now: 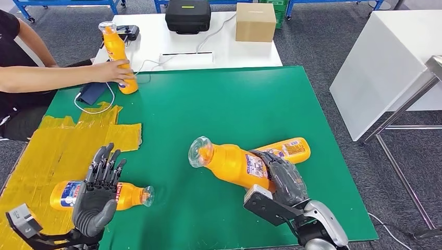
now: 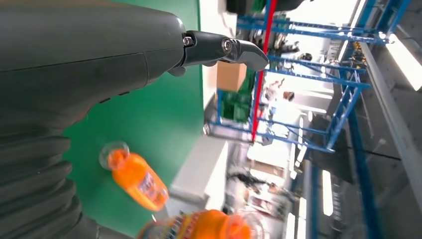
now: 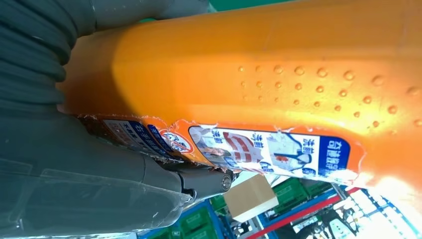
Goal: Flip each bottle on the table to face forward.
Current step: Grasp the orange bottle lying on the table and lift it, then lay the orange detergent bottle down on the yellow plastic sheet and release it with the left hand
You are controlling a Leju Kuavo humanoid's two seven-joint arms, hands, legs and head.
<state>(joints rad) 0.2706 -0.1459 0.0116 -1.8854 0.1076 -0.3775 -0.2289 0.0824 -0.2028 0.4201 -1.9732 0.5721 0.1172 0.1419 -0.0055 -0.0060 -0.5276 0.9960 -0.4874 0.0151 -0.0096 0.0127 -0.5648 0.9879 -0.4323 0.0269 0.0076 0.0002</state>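
Near the front edge of the green desk (image 1: 219, 104), toward its left corner, an orange bottle (image 1: 65, 195) is seen lying on its side, cap pointing right, half on a patch of yellow tape (image 1: 57, 146). The left hand (image 1: 99, 190) is held over it with fingers stretched flat and apart; nothing is gripped. Toward the front right, a second orange bottle (image 1: 229, 161) is clasped around its body by the right hand (image 1: 281, 179), its cap aimed left; in the right wrist view a torn label is seen between the closed fingers. A third bottle (image 1: 289, 149) lies just behind it, partly hidden. At the far left corner, a fourth bottle (image 1: 119, 60) is held upright by a person's hand (image 1: 112, 70). Behind the desk, a cardboard box (image 1: 255, 22) and a black case (image 1: 187, 15) are set on a white table (image 1: 229, 52).
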